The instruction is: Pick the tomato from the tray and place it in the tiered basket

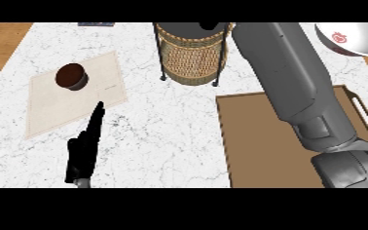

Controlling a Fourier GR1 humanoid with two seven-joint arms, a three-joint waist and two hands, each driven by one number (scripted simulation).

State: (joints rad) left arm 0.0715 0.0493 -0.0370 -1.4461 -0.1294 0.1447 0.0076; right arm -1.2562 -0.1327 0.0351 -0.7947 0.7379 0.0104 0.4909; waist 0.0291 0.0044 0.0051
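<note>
Head view, looking down on the white marble desk (179, 126).

Right arm (298, 92) comes in from lower right and reaches diagonally to the upper centre, passing over the brown tray (248, 141) and ending at the top of the tiered basket (191, 58). The right robot hand is not visible — it lies past the forearm's end, over or inside the basket's dark opening, so whether it is open or closed I cannot tell.

Tomato: not seen. None shows on the bare part of the tray, though the arm covers much of it. Judgement: it is either in the hidden hand above the basket or under the arm; the frame does not settle which. If it is held, the task is at the placing step.

Left robot hand (86, 148), lower left of frame, fingers straight and pointing toward the upper edge, holding nothing — resting, just beside the beige mat (50, 107).

Key relation: the basket sits at upper centre, up and left of the tray; the right arm's long axis runs straight from tray toward basket. The right hand is at the basket, the left well apart from it.

Other items: dark round cup (72, 76) on the mat, upper left; a white bowl (343, 39) with a red mark at the upper right corner.
</note>
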